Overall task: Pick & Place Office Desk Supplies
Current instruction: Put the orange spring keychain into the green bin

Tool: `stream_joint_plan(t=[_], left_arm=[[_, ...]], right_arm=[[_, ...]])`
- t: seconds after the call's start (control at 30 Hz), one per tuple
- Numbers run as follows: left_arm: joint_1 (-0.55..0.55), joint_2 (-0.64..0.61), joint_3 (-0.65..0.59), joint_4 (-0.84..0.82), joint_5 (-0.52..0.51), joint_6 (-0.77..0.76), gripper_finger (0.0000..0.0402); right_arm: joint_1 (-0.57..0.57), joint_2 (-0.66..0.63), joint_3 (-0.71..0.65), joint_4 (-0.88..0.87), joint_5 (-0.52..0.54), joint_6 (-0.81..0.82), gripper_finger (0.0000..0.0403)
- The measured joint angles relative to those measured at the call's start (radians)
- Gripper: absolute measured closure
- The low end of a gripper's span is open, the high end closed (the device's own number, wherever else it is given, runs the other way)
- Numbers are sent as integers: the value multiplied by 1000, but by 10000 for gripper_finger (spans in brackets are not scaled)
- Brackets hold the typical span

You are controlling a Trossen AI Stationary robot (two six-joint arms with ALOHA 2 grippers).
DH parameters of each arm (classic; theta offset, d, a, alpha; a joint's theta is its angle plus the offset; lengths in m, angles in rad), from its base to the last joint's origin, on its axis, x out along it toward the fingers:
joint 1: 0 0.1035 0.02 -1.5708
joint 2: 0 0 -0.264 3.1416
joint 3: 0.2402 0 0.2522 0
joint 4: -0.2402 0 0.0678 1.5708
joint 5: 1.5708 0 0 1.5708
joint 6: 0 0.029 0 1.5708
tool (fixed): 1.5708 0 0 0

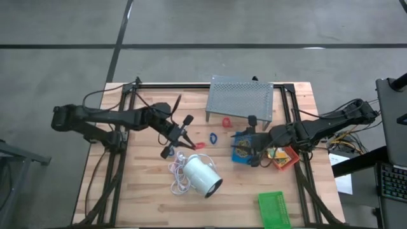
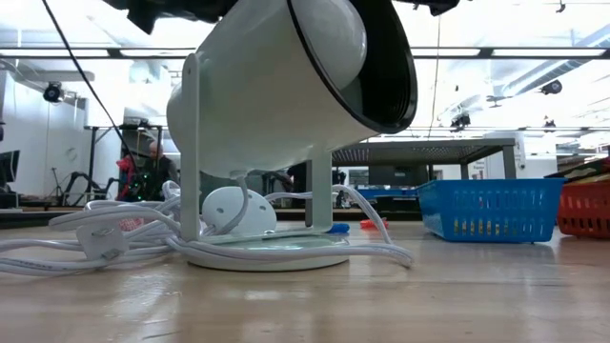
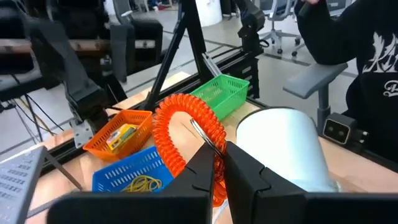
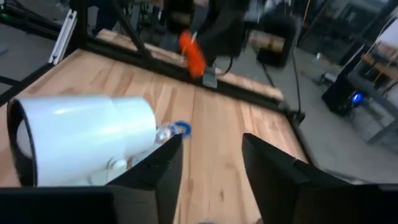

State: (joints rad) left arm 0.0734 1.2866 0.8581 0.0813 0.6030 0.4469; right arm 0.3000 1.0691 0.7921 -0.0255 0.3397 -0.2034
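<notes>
Gripping a red coil loop [image 3: 186, 140], left jaws [image 3: 219, 163] hover above the table [image 1: 152, 203].

**Looks like a robotics lab / workshop**

Bare concrete floor [image 1: 191, 25] around a butcher-block table [image 1: 152, 203] with a black metal frame [image 1: 127, 95]. Ceiling strip lights [image 2: 534, 52], workbenches behind, office chairs [image 3: 314, 81], and a keyboard [image 1: 393, 184] beside the rig.

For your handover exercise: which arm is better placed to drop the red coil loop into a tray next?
Left: its jaws are already shut on the red coil loop. The right gripper hovers open over the blue tray.
</notes>
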Motion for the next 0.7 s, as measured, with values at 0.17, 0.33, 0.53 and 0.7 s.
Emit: stream_joint_plan(t=[0.17,0.33,0.53,0.7], left_arm=[[1,85,1,120,70,3,378],[5,120,9,150,71,3,378],[4,118,8,166,71,2,378],[4,118,6,161,71,-1,378]], right_arm=[[0,0,0,87,0,-60,211],[0,22,0,108,0,-66,199],[-12,97,0,178,3,-228,197],[-17,184,4,310,3,-302,197]])
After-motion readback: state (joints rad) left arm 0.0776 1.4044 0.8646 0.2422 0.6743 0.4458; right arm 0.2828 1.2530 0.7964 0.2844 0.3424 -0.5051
